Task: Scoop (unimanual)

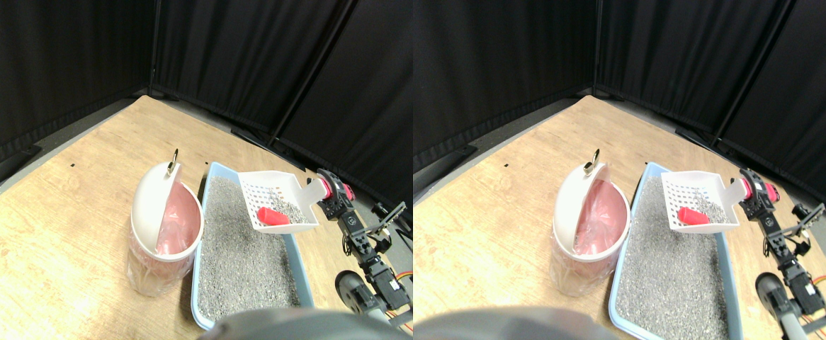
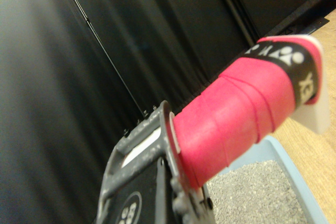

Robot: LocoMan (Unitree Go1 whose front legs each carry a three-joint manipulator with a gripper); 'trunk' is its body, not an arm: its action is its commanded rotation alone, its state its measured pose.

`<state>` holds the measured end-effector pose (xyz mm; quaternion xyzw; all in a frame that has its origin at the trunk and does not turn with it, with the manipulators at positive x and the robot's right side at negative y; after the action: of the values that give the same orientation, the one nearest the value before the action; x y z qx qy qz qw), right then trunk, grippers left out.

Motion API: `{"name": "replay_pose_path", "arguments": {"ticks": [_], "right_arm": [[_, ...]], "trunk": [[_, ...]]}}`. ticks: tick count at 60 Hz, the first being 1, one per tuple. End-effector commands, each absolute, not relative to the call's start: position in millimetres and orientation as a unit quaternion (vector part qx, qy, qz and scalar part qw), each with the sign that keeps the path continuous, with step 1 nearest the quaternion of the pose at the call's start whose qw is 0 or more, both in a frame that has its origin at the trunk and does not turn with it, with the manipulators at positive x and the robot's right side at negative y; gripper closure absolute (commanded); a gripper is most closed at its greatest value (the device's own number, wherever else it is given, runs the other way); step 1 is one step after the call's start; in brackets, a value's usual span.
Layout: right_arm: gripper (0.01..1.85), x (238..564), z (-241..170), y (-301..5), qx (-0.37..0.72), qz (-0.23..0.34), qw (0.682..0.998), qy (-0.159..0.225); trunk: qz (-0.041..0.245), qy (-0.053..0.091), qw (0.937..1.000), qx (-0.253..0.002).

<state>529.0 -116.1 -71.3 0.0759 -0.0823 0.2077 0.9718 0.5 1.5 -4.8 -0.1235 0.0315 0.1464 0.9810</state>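
Note:
A white slotted scoop [image 1: 275, 202] hangs in the air over the far end of a light-blue litter tray [image 1: 297, 258] filled with grey litter [image 1: 243, 255]. A red lump [image 1: 271, 216] and a little litter lie in the scoop's bowl. My right gripper [image 1: 329, 190] is shut on the scoop's pink wrapped handle [image 2: 236, 108], reaching in from the tray's right side. In the wrist view the handle runs out from the dark jaw, with the tray's corner [image 2: 294, 166] below it.
A white bin [image 1: 161, 234] with a pink liner stands touching the tray's left side, its lid [image 1: 149, 198] tipped open. Everything rests on a wooden tabletop [image 1: 66, 212]. Black curtains [image 1: 243, 57] close off the back and sides.

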Motion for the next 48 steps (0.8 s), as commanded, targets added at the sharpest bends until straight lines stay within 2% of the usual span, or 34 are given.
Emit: {"name": "replay_pose_path", "arguments": {"ticks": [1,19,43,48], "right_arm": [[1.81,524,-60,-111,0.093,0.217,0.967,-0.098],[1.81,531,-63,-100,0.086,0.243,0.963,-0.08],[1.81,540,-61,-83,0.06,0.25,0.966,-0.033],[1.81,545,-59,-79,0.045,0.267,0.962,-0.026]], "trunk": [[0.164,0.029,0.9784,-0.123],[0.181,0.031,0.9743,-0.13],[0.198,0.034,0.9698,-0.138],[0.2,0.034,0.969,-0.141]]}}
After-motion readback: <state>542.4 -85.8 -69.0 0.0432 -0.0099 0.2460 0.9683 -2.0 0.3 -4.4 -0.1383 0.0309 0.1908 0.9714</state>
